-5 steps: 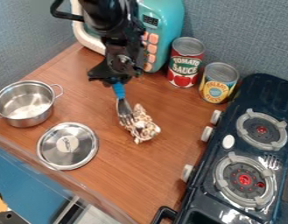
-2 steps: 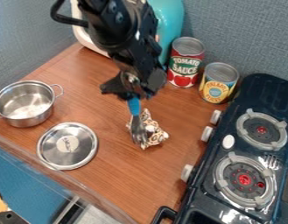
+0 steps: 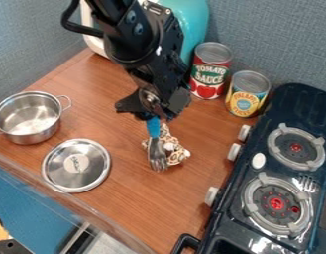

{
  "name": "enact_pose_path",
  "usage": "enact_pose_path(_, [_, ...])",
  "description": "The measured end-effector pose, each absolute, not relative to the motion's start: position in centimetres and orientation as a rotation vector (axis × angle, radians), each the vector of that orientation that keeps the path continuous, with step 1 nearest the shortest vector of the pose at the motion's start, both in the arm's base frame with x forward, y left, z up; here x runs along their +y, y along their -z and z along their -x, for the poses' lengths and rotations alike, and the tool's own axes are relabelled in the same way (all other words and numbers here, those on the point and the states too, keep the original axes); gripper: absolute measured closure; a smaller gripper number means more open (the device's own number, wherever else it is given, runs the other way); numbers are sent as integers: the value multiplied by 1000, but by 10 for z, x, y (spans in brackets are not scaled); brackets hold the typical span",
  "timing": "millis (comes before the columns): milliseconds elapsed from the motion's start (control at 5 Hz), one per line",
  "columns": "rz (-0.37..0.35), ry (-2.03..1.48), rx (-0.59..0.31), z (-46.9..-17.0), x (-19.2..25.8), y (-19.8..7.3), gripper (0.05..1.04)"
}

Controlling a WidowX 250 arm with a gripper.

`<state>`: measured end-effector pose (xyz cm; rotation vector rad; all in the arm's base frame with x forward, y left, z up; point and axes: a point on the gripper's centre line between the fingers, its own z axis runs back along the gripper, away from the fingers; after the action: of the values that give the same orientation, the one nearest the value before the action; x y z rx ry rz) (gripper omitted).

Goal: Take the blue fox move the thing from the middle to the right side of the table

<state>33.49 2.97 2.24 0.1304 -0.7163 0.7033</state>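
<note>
An open pot (image 3: 30, 134) is seen at left—its metal floor exposed. At centre, a blue-handled fork (image 3: 153, 126) is pinched by the gripper (image 3: 153, 114); the spotted toy (image 3: 176, 154) is partly hidden by its tines. A teal appliance (image 3: 193, 25) is cropped above.

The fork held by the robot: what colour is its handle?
The handle is bright blue, seen best in the camera view.

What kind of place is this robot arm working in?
Probably a toy kitchen set up on a wooden table: there's a dark toy stove with two round burners, a shiny metal pot and a red-labelled tomato sauce can.
</note>
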Motion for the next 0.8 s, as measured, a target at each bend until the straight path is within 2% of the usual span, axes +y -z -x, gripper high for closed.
enact_pose_path(600, [-127,-896,-769,-355,80,-51,670])
enact_pose_path(800, [-182,-906,-764,-366,72,-26,670])
